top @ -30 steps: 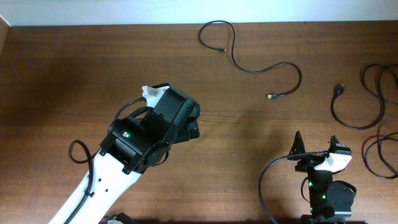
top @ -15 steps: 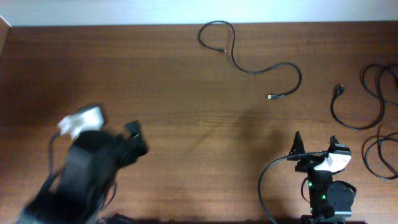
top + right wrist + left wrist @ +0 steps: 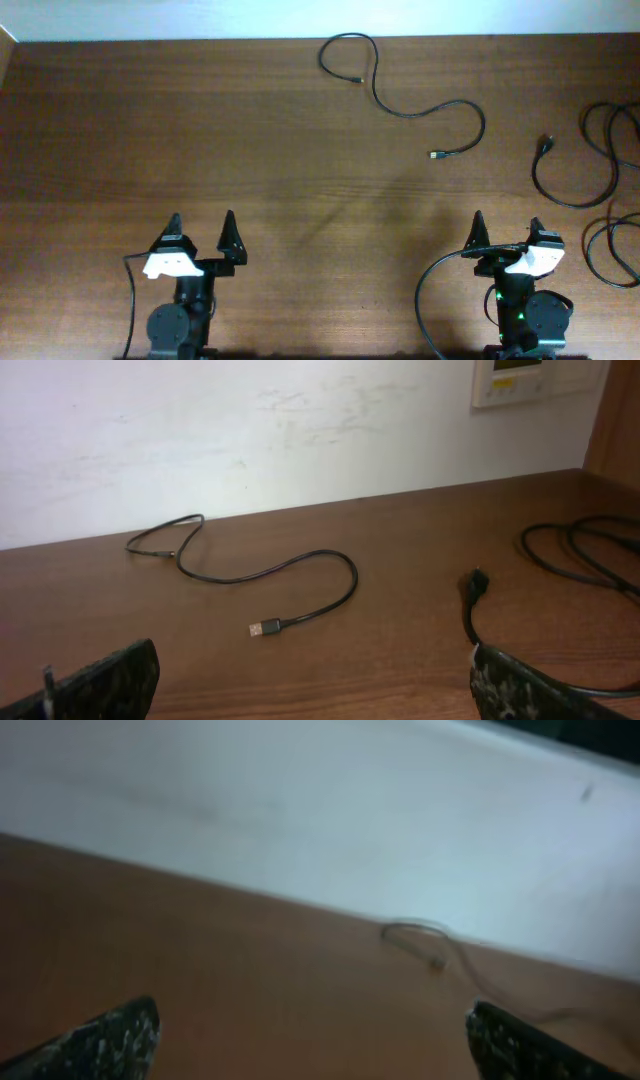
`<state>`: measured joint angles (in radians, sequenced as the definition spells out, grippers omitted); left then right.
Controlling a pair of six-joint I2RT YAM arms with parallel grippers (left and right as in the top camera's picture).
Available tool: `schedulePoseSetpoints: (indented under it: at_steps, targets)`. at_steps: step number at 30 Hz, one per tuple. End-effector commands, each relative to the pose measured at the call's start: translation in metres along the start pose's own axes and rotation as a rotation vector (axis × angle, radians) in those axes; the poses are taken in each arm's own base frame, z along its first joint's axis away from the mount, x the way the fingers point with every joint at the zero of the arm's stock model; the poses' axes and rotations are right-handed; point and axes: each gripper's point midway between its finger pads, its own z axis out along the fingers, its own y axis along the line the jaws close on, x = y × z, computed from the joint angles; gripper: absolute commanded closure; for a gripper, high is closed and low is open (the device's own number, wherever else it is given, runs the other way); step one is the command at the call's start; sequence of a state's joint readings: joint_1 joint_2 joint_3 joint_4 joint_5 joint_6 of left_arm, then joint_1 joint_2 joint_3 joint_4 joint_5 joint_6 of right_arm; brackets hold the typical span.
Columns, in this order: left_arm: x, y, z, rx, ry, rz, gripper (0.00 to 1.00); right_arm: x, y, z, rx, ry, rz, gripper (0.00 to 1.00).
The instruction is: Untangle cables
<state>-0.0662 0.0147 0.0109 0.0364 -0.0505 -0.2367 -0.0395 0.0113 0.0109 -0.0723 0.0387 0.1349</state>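
Note:
A thin black USB cable lies spread out alone at the back middle of the table; it also shows in the right wrist view and faintly in the left wrist view. A bundle of black cables lies at the right edge, and also shows in the right wrist view. My left gripper is open and empty near the front left. My right gripper is open and empty near the front right, apart from the cables.
The brown wooden table ends at a white wall behind. A wall panel hangs at the upper right of the right wrist view. Each arm's own black cable trails by its base.
My left arm has drawn back from the table's middle left to its base at the front left, gripper open. The right arm and the cables have not moved.

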Motion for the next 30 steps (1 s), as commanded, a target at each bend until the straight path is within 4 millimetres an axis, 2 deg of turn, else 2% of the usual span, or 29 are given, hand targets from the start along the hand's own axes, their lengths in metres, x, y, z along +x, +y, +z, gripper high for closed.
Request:
schedulePoseSetpoints:
  at_steps: [1, 2, 30]
  targets:
    - [0.018, -0.014, -0.002, 0.086, 0.063, 0.264, 0.01, 0.003, 0.000, 0.000, 0.000, 0.007, 0.000, 0.02]
    - [0.035, -0.015, -0.004, 0.104, 0.131, 0.319, 0.01, 0.003, 0.000, 0.000, 0.000, 0.007, 0.000, 0.02]
    - [0.033, -0.017, -0.004, 0.111, 0.122, 0.324, 0.01, 0.003, 0.000, 0.000, 0.000, 0.007, 0.000, 0.01]
